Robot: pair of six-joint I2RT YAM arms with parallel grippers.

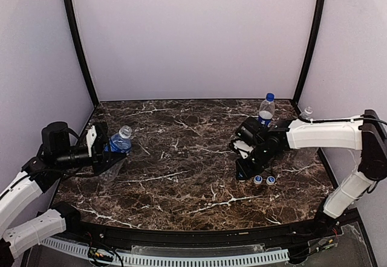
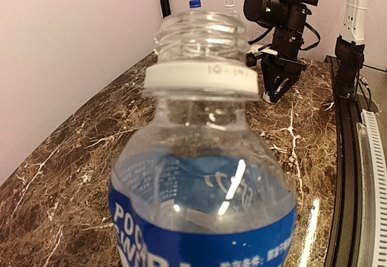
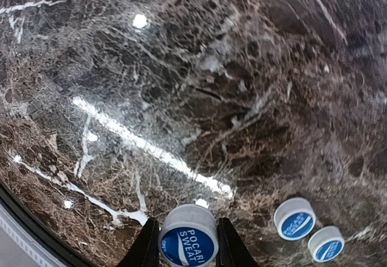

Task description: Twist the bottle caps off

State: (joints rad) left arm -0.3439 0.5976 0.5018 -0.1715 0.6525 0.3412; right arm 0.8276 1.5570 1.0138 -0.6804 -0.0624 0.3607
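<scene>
I see the worktop (image 1: 181, 158) as dark brown marble streaked with white veins. The near bottle (image 2: 205, 158) is clear, with a white neck ring (image 2: 199, 77) and a blue label (image 2: 199, 243) lettered in white. The near cap (image 3: 188, 235) and two loose caps (image 3: 294, 217) (image 3: 325, 243) are white-sided with blue tops (white print on each). The far bottle (image 1: 266, 107) is clear under a blue cap (image 1: 269, 97).

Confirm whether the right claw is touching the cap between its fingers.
Touching. The right wrist view shows the right claw with both fingers against the cap, no gap.
</scene>
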